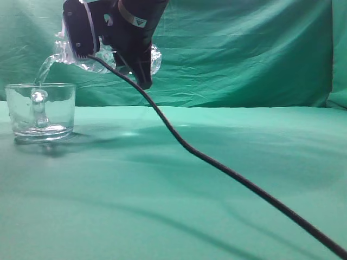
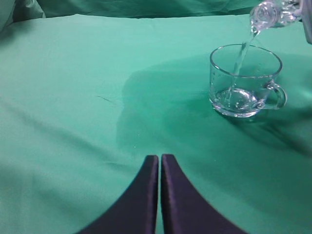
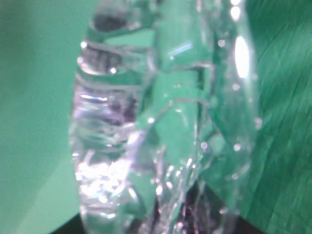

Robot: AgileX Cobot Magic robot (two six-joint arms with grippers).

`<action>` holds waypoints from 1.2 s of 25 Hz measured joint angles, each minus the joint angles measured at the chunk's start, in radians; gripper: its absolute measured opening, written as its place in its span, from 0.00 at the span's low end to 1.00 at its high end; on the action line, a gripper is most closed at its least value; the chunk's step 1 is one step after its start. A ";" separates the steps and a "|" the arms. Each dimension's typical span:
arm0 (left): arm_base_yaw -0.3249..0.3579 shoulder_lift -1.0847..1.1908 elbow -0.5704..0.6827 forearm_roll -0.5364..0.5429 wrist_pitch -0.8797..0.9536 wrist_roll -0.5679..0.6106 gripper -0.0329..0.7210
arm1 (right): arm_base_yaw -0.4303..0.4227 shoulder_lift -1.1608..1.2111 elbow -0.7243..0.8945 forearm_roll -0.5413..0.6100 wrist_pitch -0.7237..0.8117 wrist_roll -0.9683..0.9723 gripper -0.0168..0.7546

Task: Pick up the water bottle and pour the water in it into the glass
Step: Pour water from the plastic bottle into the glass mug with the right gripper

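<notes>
My right gripper (image 1: 111,51) is shut on the water bottle (image 1: 103,57), a clear ribbed plastic bottle held tilted on its side above the table, mouth to the left. The bottle fills the right wrist view (image 3: 161,126); the jaws there are hidden behind it. A thin stream of water (image 1: 44,67) falls from the bottle's mouth (image 2: 263,14) into the glass (image 1: 40,111), a short clear mug with a rounded handle, standing upright on the green cloth. A little water lies in its bottom (image 2: 237,99). My left gripper (image 2: 160,158) is shut and empty, well short of the glass.
A green cloth (image 1: 217,179) covers the table, and a green backdrop (image 1: 244,49) hangs behind. A black cable (image 1: 217,162) runs from the right arm down to the lower right across the exterior view.
</notes>
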 joint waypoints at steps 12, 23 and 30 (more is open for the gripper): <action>0.000 0.000 0.000 0.000 0.000 0.000 0.04 | 0.000 0.000 -0.001 -0.015 0.009 0.000 0.30; 0.000 0.000 0.000 0.000 0.000 0.000 0.04 | 0.000 0.000 -0.001 0.056 -0.020 0.150 0.30; 0.000 0.000 0.000 0.000 0.000 0.000 0.04 | 0.000 -0.006 -0.001 0.299 -0.071 0.423 0.30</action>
